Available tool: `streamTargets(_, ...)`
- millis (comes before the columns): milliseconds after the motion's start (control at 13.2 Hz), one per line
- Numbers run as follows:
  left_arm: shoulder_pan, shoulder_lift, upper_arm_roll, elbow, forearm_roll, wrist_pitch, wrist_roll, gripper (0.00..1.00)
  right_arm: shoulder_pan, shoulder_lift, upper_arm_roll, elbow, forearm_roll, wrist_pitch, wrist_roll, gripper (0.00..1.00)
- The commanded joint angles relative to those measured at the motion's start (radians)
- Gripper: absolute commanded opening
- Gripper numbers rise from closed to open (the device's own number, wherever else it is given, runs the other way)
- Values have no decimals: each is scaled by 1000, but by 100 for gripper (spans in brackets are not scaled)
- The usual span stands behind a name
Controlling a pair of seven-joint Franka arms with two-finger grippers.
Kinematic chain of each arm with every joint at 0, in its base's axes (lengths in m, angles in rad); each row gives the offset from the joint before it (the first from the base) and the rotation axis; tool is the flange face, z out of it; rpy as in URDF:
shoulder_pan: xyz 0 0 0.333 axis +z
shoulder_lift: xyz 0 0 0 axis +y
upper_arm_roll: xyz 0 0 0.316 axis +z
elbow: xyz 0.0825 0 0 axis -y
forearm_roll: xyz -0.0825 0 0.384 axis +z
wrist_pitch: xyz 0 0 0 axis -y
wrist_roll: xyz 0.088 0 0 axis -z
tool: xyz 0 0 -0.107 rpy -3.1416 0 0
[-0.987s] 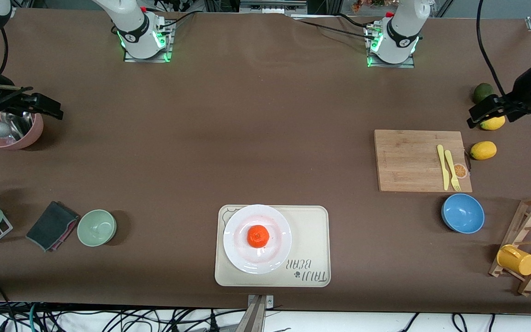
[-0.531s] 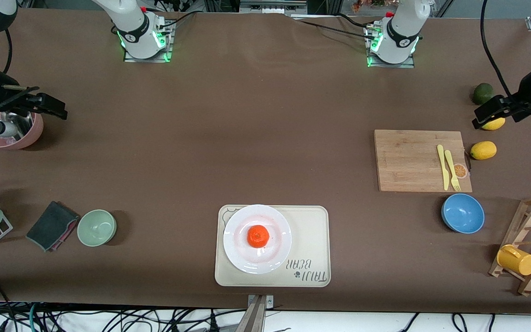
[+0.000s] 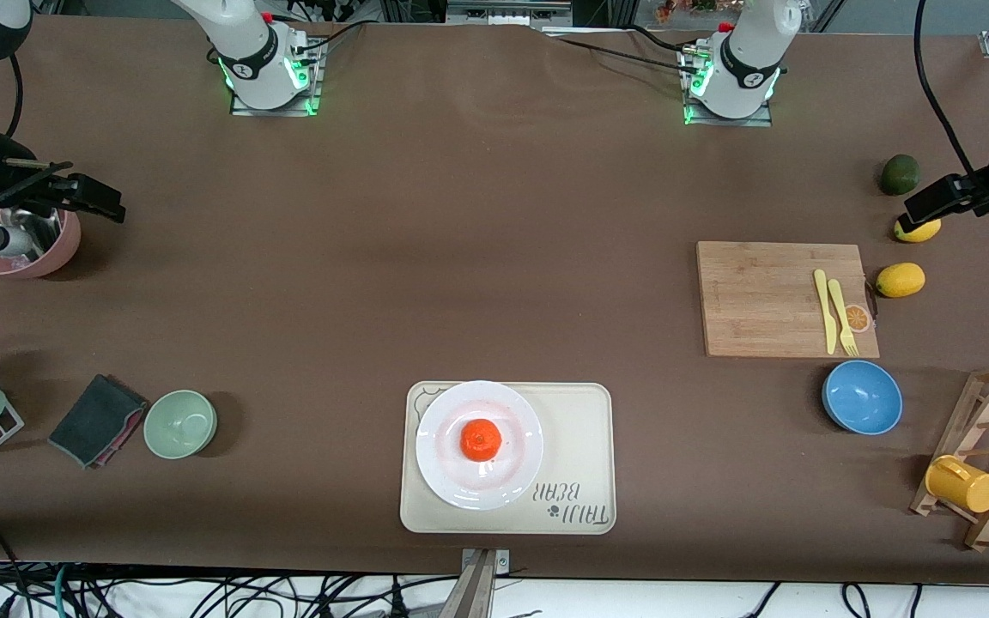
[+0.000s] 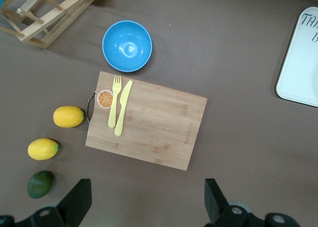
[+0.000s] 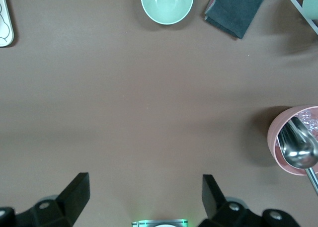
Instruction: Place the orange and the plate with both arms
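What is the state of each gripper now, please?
Left gripper: open, holding nothing, over the table.
Right gripper: open, holding nothing, over the table.

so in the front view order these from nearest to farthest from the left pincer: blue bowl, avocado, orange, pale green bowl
Left pincer, open, over the table by the lemons.
1. avocado, beside it, at the left arm's end.
2. blue bowl, same end, nearer the camera.
3. orange, mid-table on the plate.
4. pale green bowl, toward the right arm's end.

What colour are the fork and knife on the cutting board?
Pale yellow, both fork and knife; clearest in the left wrist view.
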Motion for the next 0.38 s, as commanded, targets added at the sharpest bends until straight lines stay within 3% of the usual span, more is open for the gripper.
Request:
streamTargets(0, 6, 6, -5, 23, 20, -15, 6, 100, 3, 0, -1, 16, 2, -19, 14, 100)
streamTargets(304, 6, 8, -6, 23, 20, 8, 8, 100, 3, 0, 1, 16, 4, -19, 14, 100)
